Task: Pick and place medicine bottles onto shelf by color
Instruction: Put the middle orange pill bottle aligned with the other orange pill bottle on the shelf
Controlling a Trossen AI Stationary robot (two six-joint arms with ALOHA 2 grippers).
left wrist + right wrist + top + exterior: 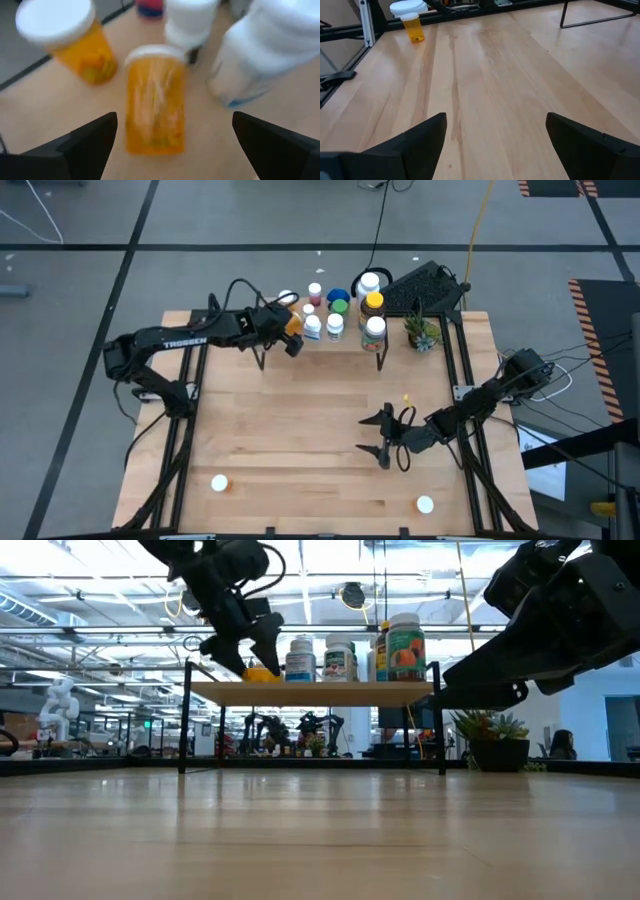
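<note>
One orange bottle (155,100) lay toppled on the shelf (310,692), blurred, between the left gripper's (175,145) spread fingers; right gripper (495,145) gaped at five o'clock.

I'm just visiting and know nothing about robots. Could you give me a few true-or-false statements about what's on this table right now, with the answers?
1. The left gripper is over the shelf. True.
2. An orange bottle lies on its side between its open fingers. True.
3. The right gripper holds a bottle. False: it is open and holds nothing.
4. All bottles are on the shelf. False: two stand near the table's front edge.
5. A potted plant stands beside the shelf. True.
</note>
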